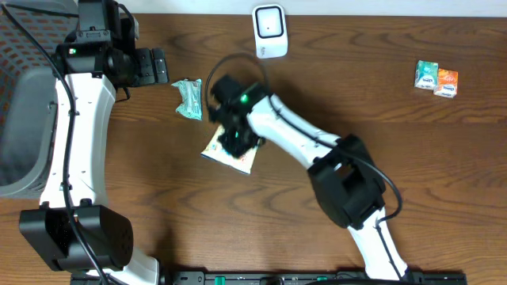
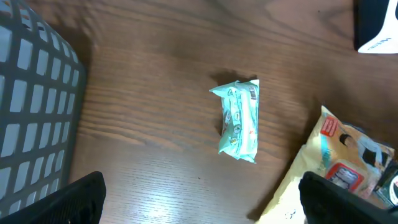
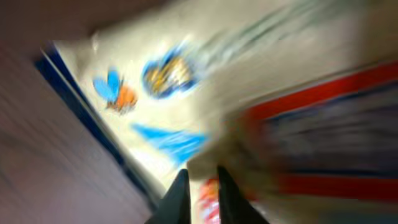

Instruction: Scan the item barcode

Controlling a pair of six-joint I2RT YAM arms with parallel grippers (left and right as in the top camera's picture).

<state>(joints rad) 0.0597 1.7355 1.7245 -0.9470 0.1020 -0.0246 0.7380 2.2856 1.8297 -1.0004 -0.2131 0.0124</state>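
Right wrist view alone shows the right end effector [image 3: 200, 190] nearly clenched against the blurred pouch [image 3: 186, 81]; overhead hides this.

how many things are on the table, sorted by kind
small packets: 3 (pale green packet, teal packet, orange packet)
pouch: 1
scanner: 1
basket: 1
total: 6

We see a dark brown wood-grain table [image 1: 428, 174] filling nearly the whole view, evenly lit. At its left edge sits a grey mesh basket [image 1: 16, 103]; a pale strip [image 1: 380, 6] borders the far side.
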